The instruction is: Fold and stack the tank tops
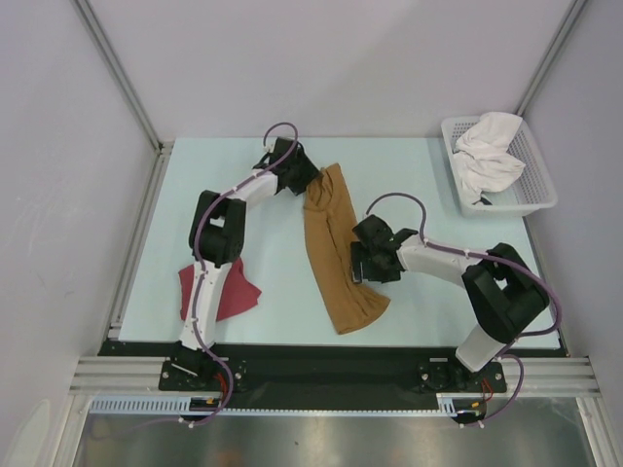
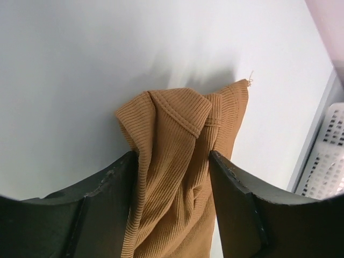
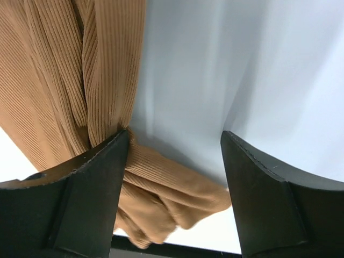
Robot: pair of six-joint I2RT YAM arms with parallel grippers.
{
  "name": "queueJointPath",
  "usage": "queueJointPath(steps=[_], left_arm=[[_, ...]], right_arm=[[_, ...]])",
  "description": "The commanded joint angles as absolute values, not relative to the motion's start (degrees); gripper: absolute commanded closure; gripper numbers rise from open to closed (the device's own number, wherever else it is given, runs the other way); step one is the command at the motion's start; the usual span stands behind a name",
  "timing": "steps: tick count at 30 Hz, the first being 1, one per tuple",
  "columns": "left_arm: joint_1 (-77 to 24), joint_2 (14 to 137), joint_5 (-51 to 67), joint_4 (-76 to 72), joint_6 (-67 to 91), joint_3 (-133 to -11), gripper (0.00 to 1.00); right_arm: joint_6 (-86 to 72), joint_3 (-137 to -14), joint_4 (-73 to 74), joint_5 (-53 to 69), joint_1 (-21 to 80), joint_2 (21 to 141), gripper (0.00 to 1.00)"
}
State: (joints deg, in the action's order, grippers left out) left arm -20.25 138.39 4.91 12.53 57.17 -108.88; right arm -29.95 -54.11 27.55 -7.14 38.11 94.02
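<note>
The tan-brown tank top [image 1: 336, 263] lies lengthwise down the middle of the table, narrow and rumpled. My left gripper [image 1: 310, 185] is at its far end. In the left wrist view the ribbed cloth [image 2: 172, 123] bunches up and fills the gap of that gripper [image 2: 172, 156], touching both fingers, and the jaws stand partly open. My right gripper [image 1: 358, 268] is at the top's right edge, halfway along. It stands open [image 3: 174, 134]: cloth [image 3: 59, 70] presses its left finger and bare table shows beside the right one. The dark red tank top [image 1: 229, 297] lies crumpled at the near left, partly under the left arm.
A white mesh basket [image 1: 540, 190] holding a white cloth [image 1: 490, 156] stands at the far right corner; its wall [image 2: 328, 161] shows at the edge of the left wrist view. Metal frame rails border the table on the left, right and near sides.
</note>
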Motion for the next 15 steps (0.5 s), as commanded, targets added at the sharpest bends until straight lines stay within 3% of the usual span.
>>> queueJointPath(steps=[1,9,15], left_arm=[[-22.14,141.15,6.59,15.29,52.65,-114.5,0.38],[-19.69,134.92,0.46,22.92,47.03,-113.03,0.34],[-15.47,125.78,-5.88,25.05,44.56,-104.87,0.27]], right_arm=[[-31.2,-54.58,31.02,-5.53,37.8,91.15,0.25],[-26.2,-56.06,26.46,5.52,23.31,86.31,0.29],[-21.63,-59.32,16.71,16.08,19.34,91.74,0.35]])
